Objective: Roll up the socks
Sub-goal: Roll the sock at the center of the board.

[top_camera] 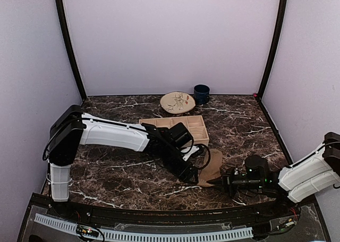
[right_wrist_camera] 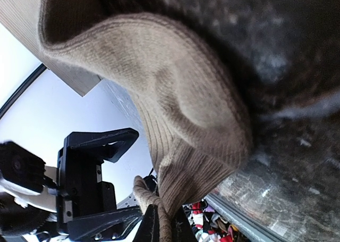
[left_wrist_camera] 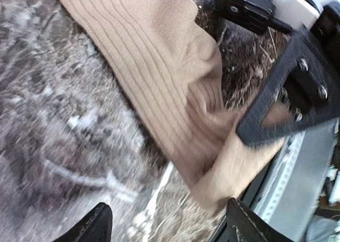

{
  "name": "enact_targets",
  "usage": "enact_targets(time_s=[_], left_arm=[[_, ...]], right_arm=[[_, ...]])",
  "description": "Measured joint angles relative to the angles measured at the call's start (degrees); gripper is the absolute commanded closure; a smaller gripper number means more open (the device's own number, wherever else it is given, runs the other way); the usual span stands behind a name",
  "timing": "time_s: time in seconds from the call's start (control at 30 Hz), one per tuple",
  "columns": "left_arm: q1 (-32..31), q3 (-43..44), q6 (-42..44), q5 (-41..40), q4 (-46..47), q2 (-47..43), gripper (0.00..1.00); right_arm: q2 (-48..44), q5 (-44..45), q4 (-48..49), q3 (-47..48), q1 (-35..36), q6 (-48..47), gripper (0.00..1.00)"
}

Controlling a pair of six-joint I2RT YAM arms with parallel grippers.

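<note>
Tan sock lies near-right on counter, btwn both arms. Right pincer closed, pinching its near end; left pincer open just above it. Best approach, imo: hold right pinch firm, left rolls evenly w/o dragging fabric.

Dark marble table bears tan sock, wooden tray, plate, mug

One tan sock, one tray, one plate, one mug.

The sock lay on the table, between the left gripper and the right gripper. Behind it stood a tray, then a plate, a mug right of it.
</note>
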Motion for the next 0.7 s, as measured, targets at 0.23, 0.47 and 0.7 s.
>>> enact_targets(time_s=[0.23, 0.47, 0.7], left_arm=[[-1.8, -10.5, 8.1, -5.7, 10.0, -10.3, 0.23], [-3.8, -13.8, 17.6, -6.8, 18.6, -14.3, 0.28], [-7.1, -16.4, 25.8, -10.1, 20.3, -14.2, 0.36]], right_arm=[[-0.3, -0.3, -0.9, 0.4, 0.0, 0.0, 0.98], [0.3, -1.4, -1.8, 1.9, -0.1, 0.0, 0.98], [0.3, -1.7, -3.0, 2.2, -0.2, 0.0, 0.98]])
